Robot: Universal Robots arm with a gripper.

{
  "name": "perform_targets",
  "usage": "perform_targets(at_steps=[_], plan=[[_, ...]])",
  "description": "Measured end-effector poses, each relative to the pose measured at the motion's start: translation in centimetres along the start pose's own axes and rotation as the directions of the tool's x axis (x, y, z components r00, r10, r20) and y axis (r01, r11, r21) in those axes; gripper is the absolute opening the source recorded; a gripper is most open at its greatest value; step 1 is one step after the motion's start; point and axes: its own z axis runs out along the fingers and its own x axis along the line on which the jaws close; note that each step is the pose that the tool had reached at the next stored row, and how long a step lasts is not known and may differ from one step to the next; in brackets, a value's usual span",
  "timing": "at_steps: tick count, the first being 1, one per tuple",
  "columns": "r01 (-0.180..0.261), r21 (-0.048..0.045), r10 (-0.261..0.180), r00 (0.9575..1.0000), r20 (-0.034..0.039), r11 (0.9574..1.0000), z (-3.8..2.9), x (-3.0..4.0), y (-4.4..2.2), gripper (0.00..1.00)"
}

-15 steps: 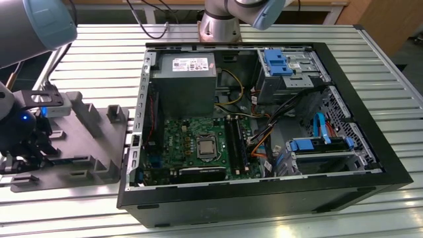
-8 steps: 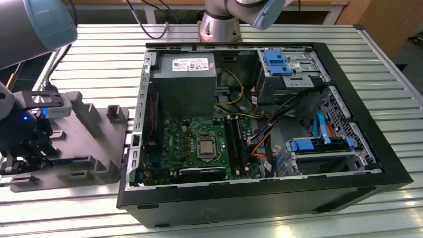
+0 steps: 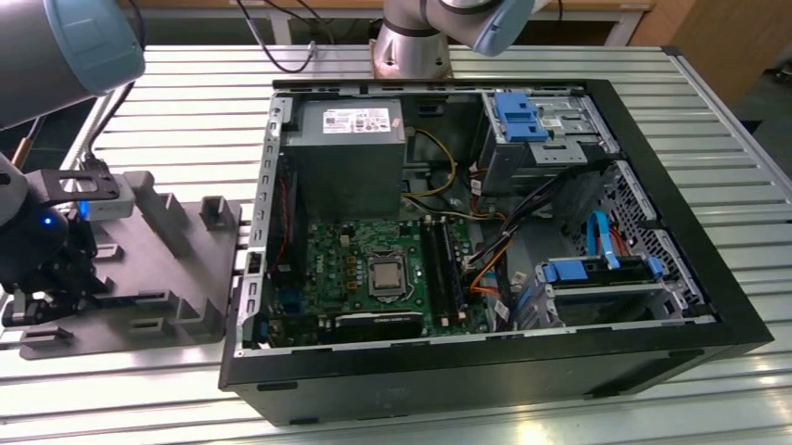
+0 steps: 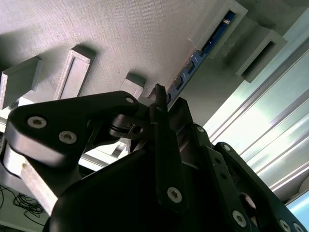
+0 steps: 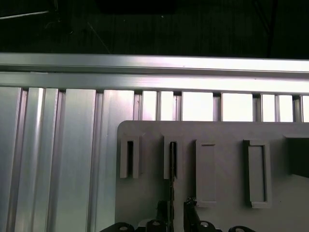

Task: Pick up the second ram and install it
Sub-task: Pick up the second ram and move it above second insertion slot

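Downward, arm (image 3: 56, 42) hanging over grey tray (image 3: 173, 287), gripper (image 5: 175, 217) at second ram (image 5: 172, 164) (slotted upright)

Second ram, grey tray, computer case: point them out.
second ram (image 4: 211, 41), second wrist view, blue edge in its slot
grey tray (image 5: 227, 131), first wrist view, bare flat surface
computer case (image 3: 495, 371), exterior view, black wall

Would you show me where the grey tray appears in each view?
Exterior view: tray, at the exterior view's left, beside the case.
First wrist view: slotted grey plate on the table.
Second wrist view: textured grey surface holding the ram.
Shared landmark: the slatted table.
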Motion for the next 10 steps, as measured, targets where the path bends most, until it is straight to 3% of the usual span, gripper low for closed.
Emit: perform_targets(at_steps=[10], plan=[[0.014, -0.0001, -0.014, 0.9999, -0.0004, 0.9999, 0.0, 0.11, 0.0, 0.27]])
